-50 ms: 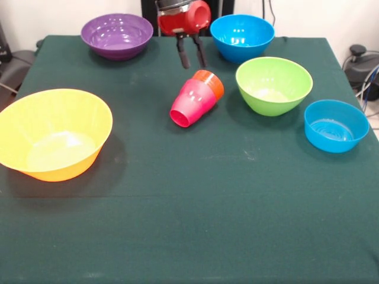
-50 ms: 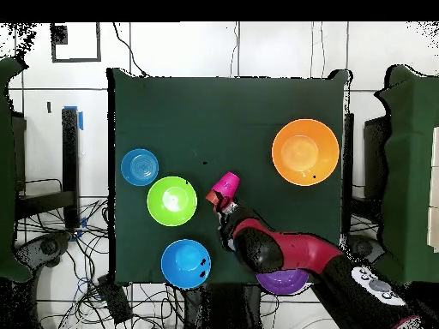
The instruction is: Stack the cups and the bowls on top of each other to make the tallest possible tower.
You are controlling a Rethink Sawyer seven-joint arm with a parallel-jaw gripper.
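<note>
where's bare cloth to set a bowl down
The whole near half of the green tablecloth is free, below the large orange-yellow plastic bowl and small blue plastic bowl. It is crowded around the toppled red-pink cup stack, gripper and lime green bowl.

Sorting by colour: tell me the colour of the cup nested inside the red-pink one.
Orange cup; clearest in the front view.
</note>
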